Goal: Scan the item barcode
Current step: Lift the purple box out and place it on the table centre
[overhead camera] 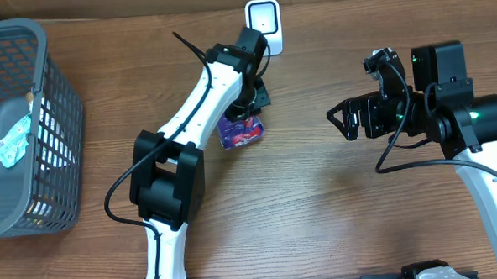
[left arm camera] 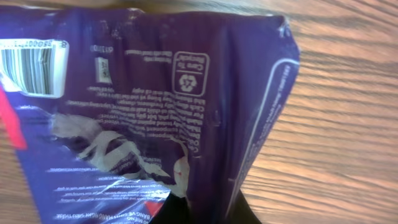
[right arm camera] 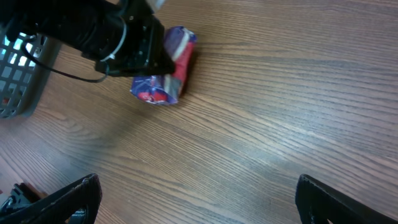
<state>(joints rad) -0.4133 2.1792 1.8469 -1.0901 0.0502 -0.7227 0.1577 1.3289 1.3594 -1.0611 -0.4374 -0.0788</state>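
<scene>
**Q:** Where's the crinkly purple plastic snack packet (overhead camera: 241, 131) at?

**A:** Mid-table from where I'm watching, pinched tight in the left gripper (overhead camera: 245, 108). I can see its white barcode label (left arm camera: 31, 65) on the wrist cam.

**Q:** Other arm?

**A:** Off to the right, the right gripper (overhead camera: 336, 119) hangs with jaws spread wide, holding nothing. The small white boxy scanner (overhead camera: 263, 21) sits just beyond the packet, on the far side.

My right gripper (right arm camera: 198, 191) is spread wide. One black finger (right arm camera: 62, 202) sits in the lower left corner and the other in the lower right, with the wooden table (right arm camera: 280, 112) between them. In the upper left, the left gripper (right arm camera: 152, 57) pinches a purple packet (right arm camera: 166, 84) with red on it. A grey basket (right arm camera: 15, 87) peeks in at the left edge.
</scene>
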